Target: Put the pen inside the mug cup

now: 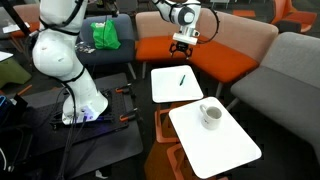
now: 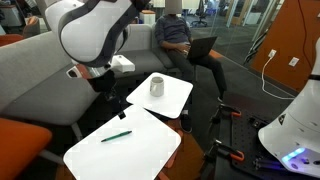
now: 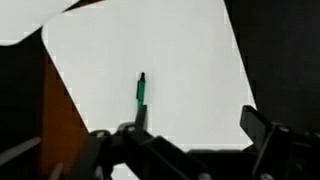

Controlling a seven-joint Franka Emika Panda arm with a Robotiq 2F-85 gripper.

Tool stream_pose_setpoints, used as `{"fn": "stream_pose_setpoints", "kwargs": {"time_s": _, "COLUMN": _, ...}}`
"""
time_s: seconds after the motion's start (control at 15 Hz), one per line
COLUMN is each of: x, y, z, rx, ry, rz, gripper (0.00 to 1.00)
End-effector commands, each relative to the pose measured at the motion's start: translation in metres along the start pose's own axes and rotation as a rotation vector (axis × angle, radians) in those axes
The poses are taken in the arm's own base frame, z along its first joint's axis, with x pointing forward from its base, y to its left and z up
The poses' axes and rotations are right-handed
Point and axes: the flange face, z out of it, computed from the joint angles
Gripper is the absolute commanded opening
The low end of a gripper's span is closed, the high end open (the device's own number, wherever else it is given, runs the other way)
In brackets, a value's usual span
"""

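The pen (image 1: 182, 80) is thin and dark with a green part. It lies on the nearer white table (image 1: 170, 92), and also shows in an exterior view (image 2: 116, 136) and in the wrist view (image 3: 141, 90). The white mug (image 1: 211, 115) stands upright on the second white table (image 1: 225, 145), apart from the pen; it shows in an exterior view (image 2: 157, 87) too and is out of the wrist view. My gripper (image 1: 183, 42) hangs above the pen's table, open and empty. In the wrist view its fingers (image 3: 195, 125) are spread, and the pen lies just beyond the left finger.
An orange sofa (image 1: 220, 60) and a grey sofa (image 1: 290, 70) stand behind the tables. The robot base (image 1: 80, 100) is beside them. A seated person with a laptop (image 2: 190, 40) is behind the mug's table. The floor around is dark.
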Motion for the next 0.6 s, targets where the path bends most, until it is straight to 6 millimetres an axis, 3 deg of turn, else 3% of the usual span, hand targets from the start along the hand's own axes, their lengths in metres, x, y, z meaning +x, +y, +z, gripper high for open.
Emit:
{"fn": "stream_pose_setpoints", "kwargs": {"time_s": 0.0, "x": 0.0084, "y": 0.0028, "z": 0.0022, "rx": 0.007, "ry": 0.003, "rz": -0.004, "gripper": 1.00}}
{"fn": "stream_pose_setpoints", "kwargs": {"time_s": 0.53, "x": 0.0142, "y": 0.0085, "z": 0.0004, "rx": -0.041, "ry": 0.015, "rz": -0.048, "gripper": 1.00}}
